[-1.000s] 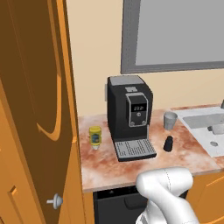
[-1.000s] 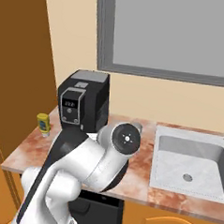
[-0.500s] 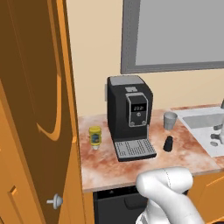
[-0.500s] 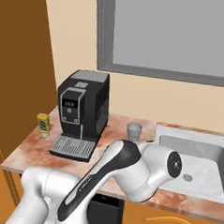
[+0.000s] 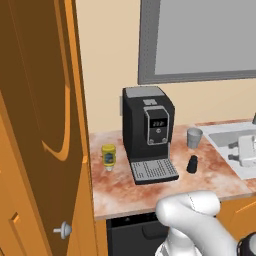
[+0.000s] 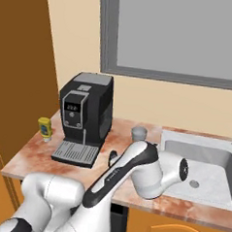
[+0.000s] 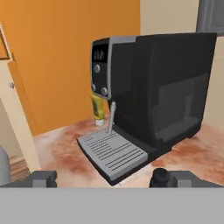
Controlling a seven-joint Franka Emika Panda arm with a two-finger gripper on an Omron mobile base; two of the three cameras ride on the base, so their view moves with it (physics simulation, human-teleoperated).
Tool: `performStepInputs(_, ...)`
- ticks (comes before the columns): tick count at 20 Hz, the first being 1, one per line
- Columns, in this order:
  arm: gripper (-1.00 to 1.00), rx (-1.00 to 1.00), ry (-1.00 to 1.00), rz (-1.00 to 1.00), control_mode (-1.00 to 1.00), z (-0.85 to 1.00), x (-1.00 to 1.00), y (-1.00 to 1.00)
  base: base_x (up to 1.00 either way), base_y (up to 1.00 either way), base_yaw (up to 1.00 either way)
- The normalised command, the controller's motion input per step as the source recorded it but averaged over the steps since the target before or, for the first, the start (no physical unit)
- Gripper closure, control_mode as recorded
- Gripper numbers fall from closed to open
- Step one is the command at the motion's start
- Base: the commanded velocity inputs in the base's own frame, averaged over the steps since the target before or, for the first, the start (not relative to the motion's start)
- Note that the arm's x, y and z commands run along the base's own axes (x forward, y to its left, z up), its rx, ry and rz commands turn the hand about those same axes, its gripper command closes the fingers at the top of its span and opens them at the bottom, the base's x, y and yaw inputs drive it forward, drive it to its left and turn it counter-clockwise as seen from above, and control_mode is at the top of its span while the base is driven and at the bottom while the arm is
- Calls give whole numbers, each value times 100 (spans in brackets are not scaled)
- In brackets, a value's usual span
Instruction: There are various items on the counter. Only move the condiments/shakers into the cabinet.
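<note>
The arm (image 6: 134, 172) reaches low across the bench's (image 5: 125, 195) front edge toward the sink (image 6: 207, 162). The gripper (image 7: 105, 178) has its jaws wide apart, holding nothing, facing the coffee machine (image 5: 147, 132). The mustard bottle (image 5: 108, 157) stands near the bench's left edge beside the cabinet door (image 5: 40, 130); the black shaker (image 5: 192, 164) stands right of the machine's tray, open bench around it.

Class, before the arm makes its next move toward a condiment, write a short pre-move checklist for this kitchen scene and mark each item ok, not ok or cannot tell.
1. Gripper open and holding nothing: ok.
2. Black shaker upright on the counter, right of the coffee machine: ok.
3. Mustard bottle upright, left of the coffee machine: ok.
4. Cabinet door open: ok.
5. Shelf space free inside the cabinet: cannot tell.
6. Grey cup, not a condiment, apart from the shaker: ok.
</note>
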Motion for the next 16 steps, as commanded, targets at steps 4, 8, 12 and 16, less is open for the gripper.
performStepInputs(4, -100, 0, 0, 12, -100, -42, 40, 12, 0, 0, 0)
performStepInputs(8, -100, 0, 0, 12, -100, -42, 46, 6, 0, 0, 0)
performStepInputs(12, -100, 0, 0, 8, -100, -39, 41, 3, 0, 0, 0)
performStepInputs(16, -100, 0, 0, 2, -100, -39, 33, 2, 0, 0, 0)
